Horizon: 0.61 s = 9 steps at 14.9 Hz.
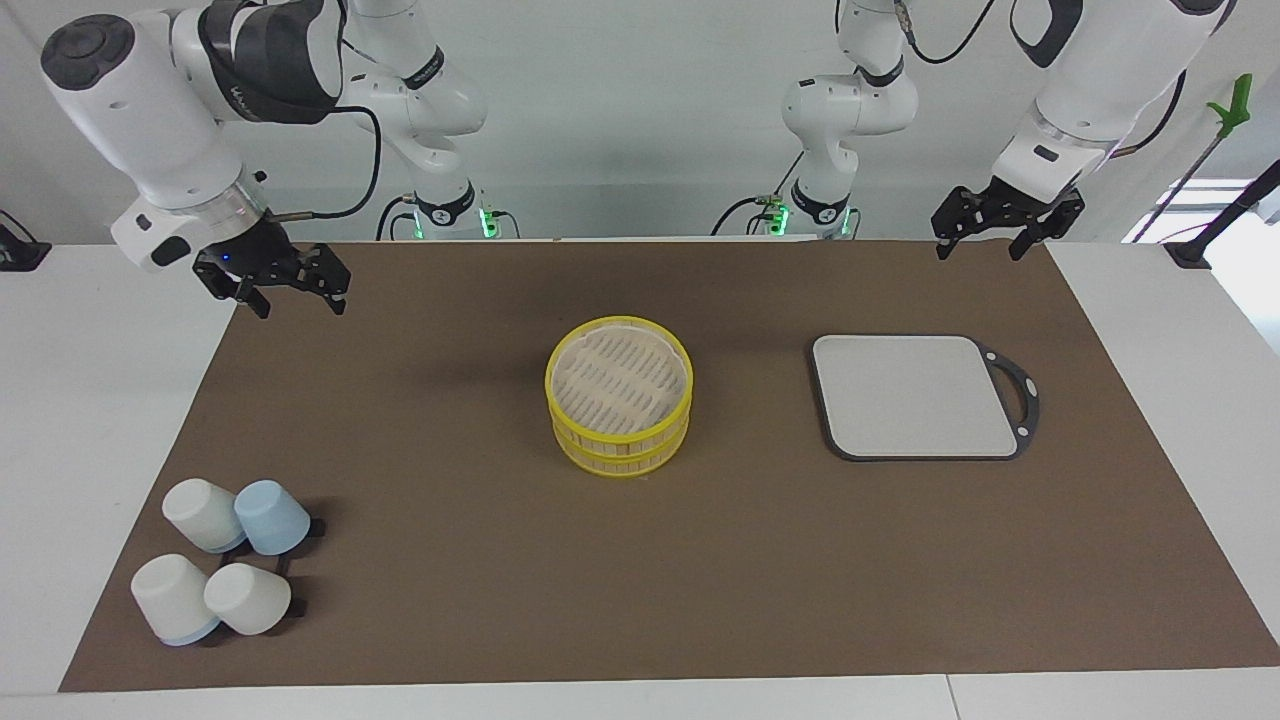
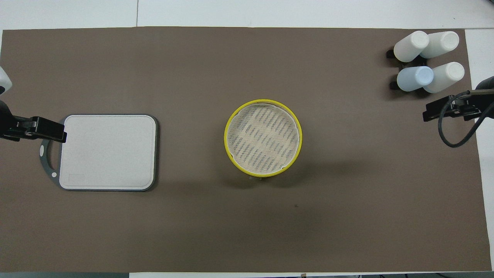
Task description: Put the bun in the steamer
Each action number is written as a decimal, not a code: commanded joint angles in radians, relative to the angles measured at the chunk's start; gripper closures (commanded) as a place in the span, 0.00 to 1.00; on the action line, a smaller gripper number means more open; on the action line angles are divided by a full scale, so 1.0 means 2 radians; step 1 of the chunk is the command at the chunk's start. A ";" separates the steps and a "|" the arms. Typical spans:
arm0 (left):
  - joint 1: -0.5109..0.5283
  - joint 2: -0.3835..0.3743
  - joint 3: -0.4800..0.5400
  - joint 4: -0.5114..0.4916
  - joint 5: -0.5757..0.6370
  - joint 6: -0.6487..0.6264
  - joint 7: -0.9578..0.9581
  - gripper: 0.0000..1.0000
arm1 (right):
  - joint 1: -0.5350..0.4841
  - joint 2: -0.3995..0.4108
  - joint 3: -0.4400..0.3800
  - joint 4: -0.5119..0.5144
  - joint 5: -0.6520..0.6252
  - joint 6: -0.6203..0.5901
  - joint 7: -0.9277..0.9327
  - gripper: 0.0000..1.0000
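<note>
The right gripper [image 1: 290, 297] is hanging in the upper left of the facing view, over the corner of the brown mat [image 1: 480, 560], with its two fingers spread apart and nothing between them. In the overhead view it [image 2: 449, 110] is showing at the right edge of the frame. The left gripper [image 1: 982, 240] is hanging in the upper right of the facing view, over the mat's top edge, its fingers also standing apart and holding nothing. Below it in that frame, the grey board [image 1: 915, 395] is lying flat. At the centre of the frame the steamer [image 1: 620, 445] is sitting upright, two yellow-rimmed tiers stacked, its slatted top tier lying bare. In the lower left, four cups [image 1: 225, 570] are clustering together. No bun is showing in either view.
</note>
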 commanded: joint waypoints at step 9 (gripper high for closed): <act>0.002 -0.009 0.001 -0.008 -0.006 0.007 0.003 0.00 | -0.014 0.004 0.008 0.004 -0.026 -0.001 -0.046 0.00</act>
